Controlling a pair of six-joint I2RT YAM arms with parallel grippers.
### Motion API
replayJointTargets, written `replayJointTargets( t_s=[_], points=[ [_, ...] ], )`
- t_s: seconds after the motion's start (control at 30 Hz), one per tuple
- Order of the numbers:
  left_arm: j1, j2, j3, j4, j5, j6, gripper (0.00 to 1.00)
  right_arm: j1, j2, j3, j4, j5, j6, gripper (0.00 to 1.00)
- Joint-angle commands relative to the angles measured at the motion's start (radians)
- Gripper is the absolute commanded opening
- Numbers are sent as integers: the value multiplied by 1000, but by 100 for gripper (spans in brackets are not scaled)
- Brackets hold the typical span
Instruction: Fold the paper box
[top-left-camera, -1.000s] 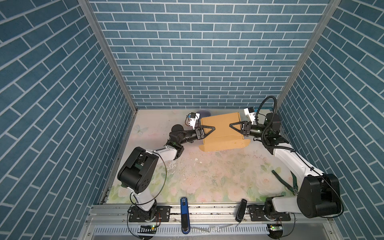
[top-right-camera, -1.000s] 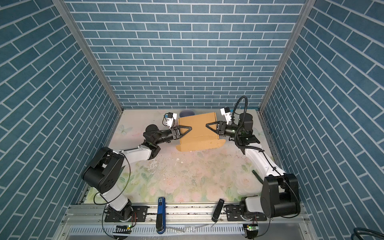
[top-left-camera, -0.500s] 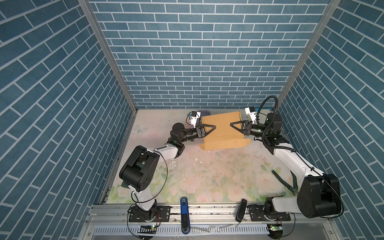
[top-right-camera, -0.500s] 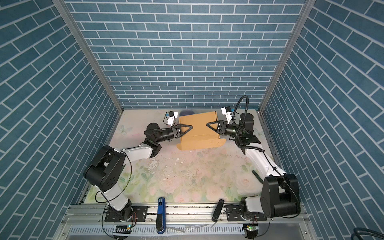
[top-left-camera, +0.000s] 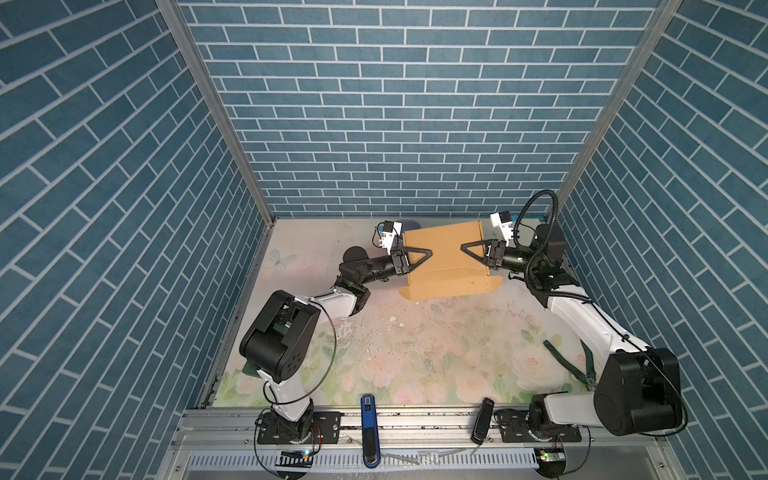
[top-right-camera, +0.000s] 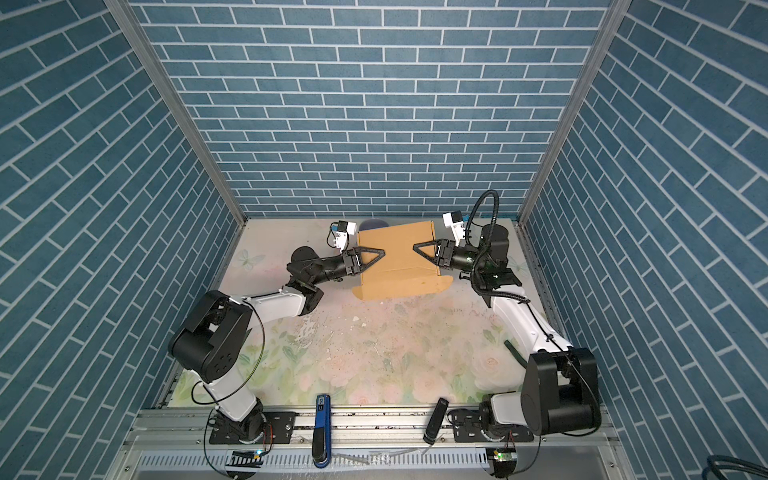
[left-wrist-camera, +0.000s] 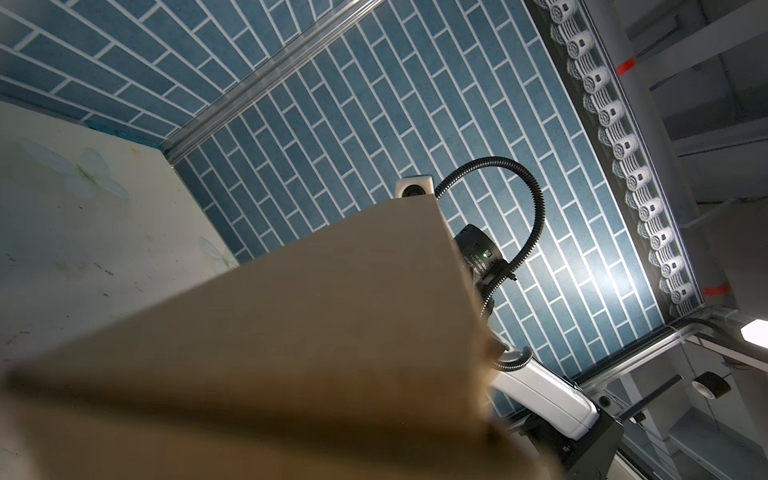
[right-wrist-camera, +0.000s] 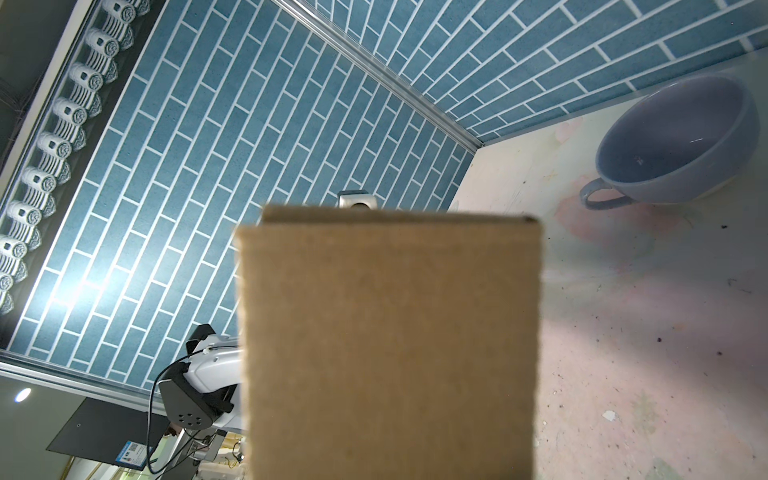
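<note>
The paper box (top-left-camera: 444, 241) is plain brown cardboard, held at the back of the table with its lid tilted and a front wall with side tabs (top-left-camera: 451, 286) hanging toward me. My left gripper (top-left-camera: 424, 255) clasps its left side and my right gripper (top-left-camera: 467, 250) its right side. In both top views one black finger of each lies on the lid, and the other is hidden underneath. In both wrist views the box (left-wrist-camera: 311, 332) (right-wrist-camera: 390, 332) fills the area near the camera and hides the jaws.
A blue-grey cup (right-wrist-camera: 673, 141) stands by the back wall behind the box. Green-handled pliers (top-left-camera: 569, 365) lie at the right beside the right arm. White crumbs (top-left-camera: 392, 319) dot the floral mat. A blue tool (top-left-camera: 369, 428) and a black one (top-left-camera: 482, 419) rest on the front rail.
The left arm's wrist has shifted slightly toward the back. The box and the right gripper stay where they were.
</note>
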Motion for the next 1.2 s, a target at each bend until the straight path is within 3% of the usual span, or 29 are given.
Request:
replayJointTargets(
  t_s=[0.0, 0.27, 0.5, 0.67, 0.87, 1.17],
  points=[
    [-85, -40, 69, 154, 64, 7, 62, 30, 47, 12, -58, 44, -7, 22],
    [-106, -66, 69, 104, 69, 45, 63, 25, 60, 14, -50, 41, -9, 25],
    [-107, -74, 74, 91, 70, 52, 48, 25, 67, 27, -50, 39, -5, 30],
    [-107, -70, 78, 94, 68, 51, 44, 25, 71, 30, -59, 40, -7, 31],
    [-106, -66, 84, 94, 60, 49, 41, 25, 68, 33, -66, 46, -5, 38],
    [-78, -71, 58, 112, 43, 38, 38, 14, 36, 42, -76, 58, -4, 55]
  ],
)
